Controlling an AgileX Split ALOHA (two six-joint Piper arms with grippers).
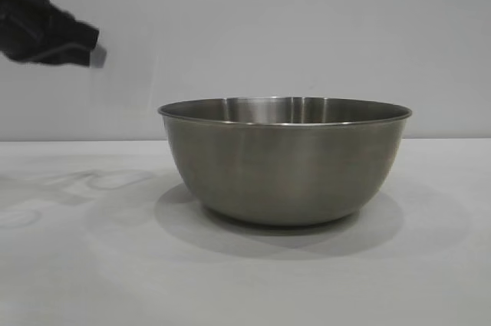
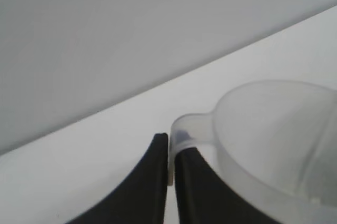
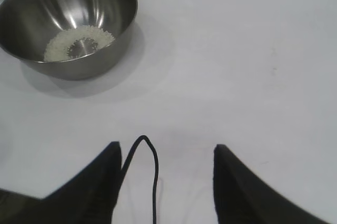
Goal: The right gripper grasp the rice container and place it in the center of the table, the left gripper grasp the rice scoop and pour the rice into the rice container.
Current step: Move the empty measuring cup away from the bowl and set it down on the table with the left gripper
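Round brushed-steel bowl (image 3: 68, 21) on the white surface (image 3: 237, 76) holds a ring of whitish rice (image 3: 79, 42). Left gripper (image 2: 171, 168) pinches the translucent plastic scoop's (image 2: 274, 139) handle; right gripper (image 3: 166, 174) spread, well apart.

text: none legible — labels: none — numbers: none

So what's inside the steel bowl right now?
The rice container holds a thin ring of rice around bare metal at the bottom. From the exterior view its wall hides the contents.
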